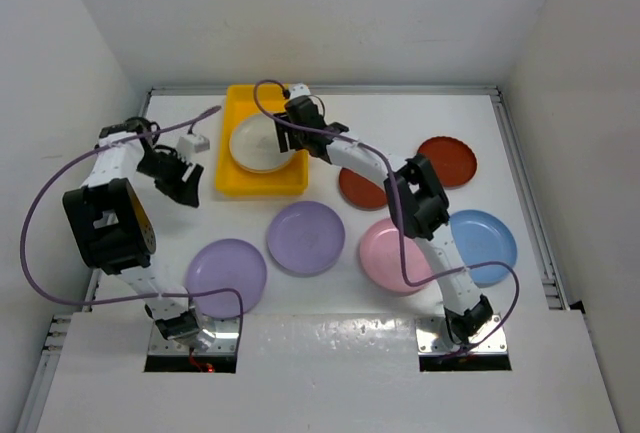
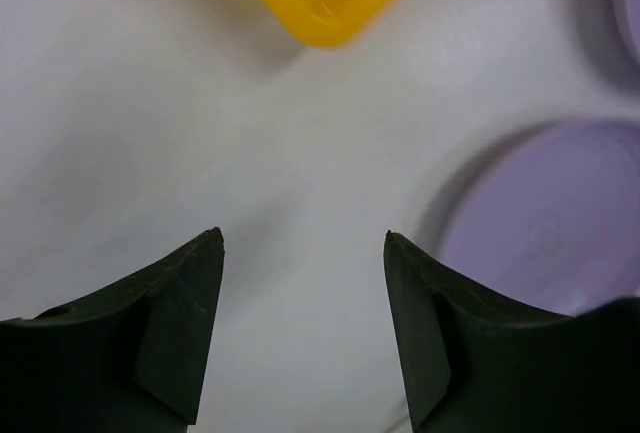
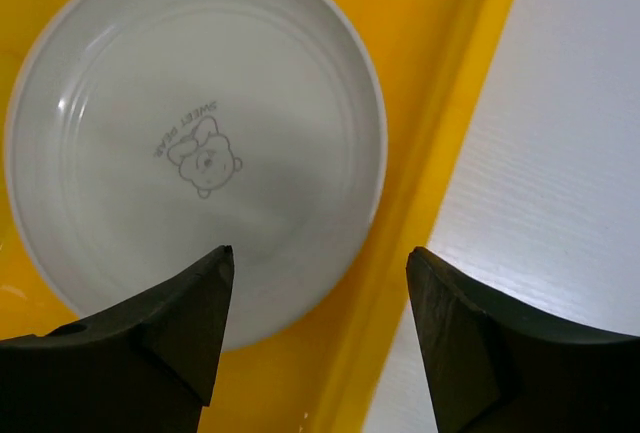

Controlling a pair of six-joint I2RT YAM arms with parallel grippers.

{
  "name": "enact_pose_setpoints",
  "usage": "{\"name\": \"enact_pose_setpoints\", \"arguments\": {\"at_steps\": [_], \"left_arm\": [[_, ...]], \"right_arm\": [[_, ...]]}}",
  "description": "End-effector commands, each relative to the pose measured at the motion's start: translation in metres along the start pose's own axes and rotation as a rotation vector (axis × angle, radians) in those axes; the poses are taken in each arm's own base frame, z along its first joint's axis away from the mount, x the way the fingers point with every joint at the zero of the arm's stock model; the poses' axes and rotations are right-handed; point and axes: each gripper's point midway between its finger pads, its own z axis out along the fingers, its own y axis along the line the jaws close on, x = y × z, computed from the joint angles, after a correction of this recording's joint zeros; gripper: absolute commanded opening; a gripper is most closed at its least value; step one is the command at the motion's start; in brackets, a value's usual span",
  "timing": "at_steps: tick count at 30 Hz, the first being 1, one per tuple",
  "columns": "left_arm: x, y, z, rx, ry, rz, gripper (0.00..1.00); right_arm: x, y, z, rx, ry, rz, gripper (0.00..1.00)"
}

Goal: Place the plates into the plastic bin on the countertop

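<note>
The right claw (image 3: 320,253) hangs with fingers apart over a round cream plastic plate (image 3: 200,133) lying flat in the bright yellow low-walled plastic bin (image 3: 430,153). The left claw (image 2: 305,238), also spread and empty, hangs above the white worktop (image 2: 150,103) near the bin's corner and a round lavender plastic plate (image 2: 560,223). A pink plate (image 1: 385,253), a blue plate (image 1: 488,241) and two brown-red plates (image 1: 452,160) lie outside the bin.

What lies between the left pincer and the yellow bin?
Only bare white countertop. The left wrist view shows it between the open left pincer and the corner of the yellow bin.
</note>
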Motion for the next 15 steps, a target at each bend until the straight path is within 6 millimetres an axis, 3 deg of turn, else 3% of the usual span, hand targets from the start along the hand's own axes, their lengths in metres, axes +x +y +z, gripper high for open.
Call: {"name": "enact_pose_setpoints", "arguments": {"at_steps": [1,2,3,4,5,7,8,9,10,12,13,14,15], "left_arm": [[0.036,-0.058,-0.004,0.212,0.090,0.169,0.68],[0.045,-0.067,-0.002,0.248,0.112,0.158,0.71],[0.059,-0.081,0.005,0.310,0.141,0.190,0.78],[0.064,-0.091,0.007,0.331,0.152,0.205,0.79],[0.069,-0.099,0.010,0.351,0.164,0.206,0.83],[0.075,-0.102,0.028,0.306,0.196,0.149,0.85],[0.074,-0.086,0.038,0.222,0.206,0.163,0.85],[0.082,-0.088,0.045,0.208,0.224,0.149,0.85],[0.081,-0.089,0.048,0.178,0.224,0.142,0.85],[0.080,-0.078,0.056,0.087,0.217,0.165,0.83],[0.091,-0.081,0.058,0.050,0.256,0.167,0.82],[0.093,-0.078,0.061,0.016,0.265,0.176,0.80],[0.100,-0.077,0.065,-0.006,0.284,0.180,0.78]], "right_arm": [[-0.064,-0.009,-0.050,0.003,-0.144,0.022,0.70],[-0.074,-0.013,-0.055,0.005,-0.180,0.031,0.71],[-0.101,-0.014,-0.082,-0.005,-0.243,0.041,0.73],[-0.111,-0.015,-0.090,-0.006,-0.281,0.047,0.73],[-0.101,-0.028,-0.096,0.023,-0.275,0.048,0.73],[-0.105,-0.043,-0.109,0.047,-0.301,0.077,0.73],[-0.108,-0.056,-0.117,0.065,-0.310,0.116,0.73],[-0.102,-0.066,-0.118,0.079,-0.298,0.129,0.73],[-0.114,-0.080,-0.132,0.095,-0.322,0.149,0.73],[-0.097,-0.097,-0.132,0.131,-0.289,0.168,0.73],[-0.108,-0.103,-0.146,0.148,-0.322,0.172,0.73],[-0.092,-0.111,-0.145,0.176,-0.293,0.166,0.73],[-0.091,-0.116,-0.147,0.186,-0.297,0.168,0.73]]}}
